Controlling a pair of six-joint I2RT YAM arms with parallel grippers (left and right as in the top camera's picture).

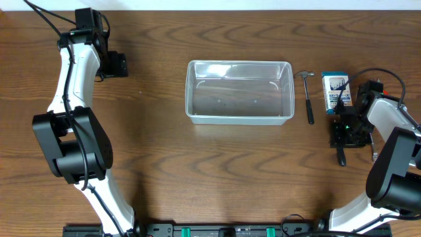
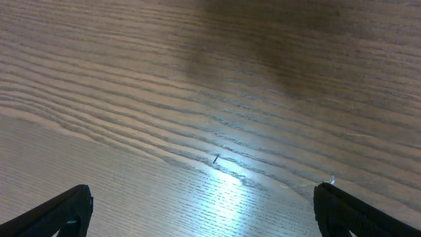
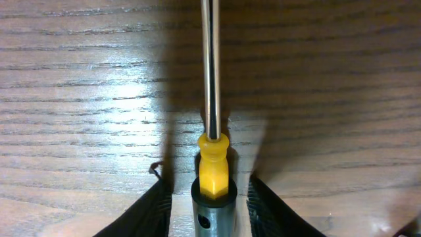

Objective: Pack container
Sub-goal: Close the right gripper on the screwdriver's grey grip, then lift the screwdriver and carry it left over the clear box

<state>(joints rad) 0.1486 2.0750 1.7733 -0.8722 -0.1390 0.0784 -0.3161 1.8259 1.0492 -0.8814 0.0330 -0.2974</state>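
Overhead: container (image 1: 239, 120) sitting mid-table; left gripper (image 1: 118, 64) hanging wide open, holding nothing. Only right wrist view is showing right gripper (image 3: 210, 197) narrowly straddling screwdriver (image 3: 213, 164) handle; grip: cannot tell.

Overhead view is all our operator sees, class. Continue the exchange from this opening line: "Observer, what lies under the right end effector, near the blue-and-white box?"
Observer: Under the right end effector is a screwdriver: steel shaft, yellow collar, dark handle, lying flat on the table.
Operator: Is it gripped?
Observer: Not that I can see. The fingers flank the handle, one on each side, with a narrow gap showing on both.
Operator: And the left end effector?
Observer: The left end effector has its fingers wide apart over bare wood, with nothing between them.
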